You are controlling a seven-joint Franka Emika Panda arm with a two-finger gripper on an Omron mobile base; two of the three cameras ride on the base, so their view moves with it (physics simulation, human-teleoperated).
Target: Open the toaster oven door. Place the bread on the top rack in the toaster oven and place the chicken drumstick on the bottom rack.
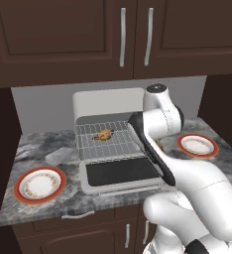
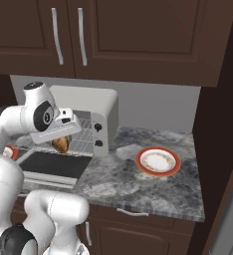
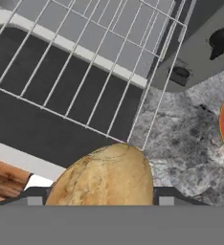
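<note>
The toaster oven (image 1: pixel 108 101) sits at the back of the grey marbled worktop (image 1: pixel 48 149), under dark brown wall cupboards (image 1: pixel 63 34). The toaster oven door (image 1: pixel 120 173) is folded all the way down and lies flat toward the front edge, its black glass facing up. A wire rack (image 1: pixel 105 141) is pulled out over the door, and the chicken drumstick (image 1: pixel 104 134) lies on that grid near its back; from these angles I cannot tell which of the 2 racks it is.

The bread (image 3: pixel 104 177) — a rounded, golden-brown roll with a crackled crust — sits between the fingers (image 3: pixel 35 198), whose dark tips show on either side of it in the hand view. The fingers stand wide, closed around the loaf. The right base view shows the same brown lump (image 2: pixel 61 144) hanging under the hand just in front of the oven's open mouth, above the lowered door (image 2: pixel 51 164). In the hand view the loaf hovers over the near corner of the wire grid (image 3: pixel 85 62), with the door's dark glass beneath and the worktop beside it.

2 orange-rimmed plates rest on the worktop: one left of the oven (image 1: pixel 39 184), one to its right (image 2: pixel 158 161). 2 dark knobs (image 2: pixel 98 134) sit on the oven's right-hand panel.
</note>
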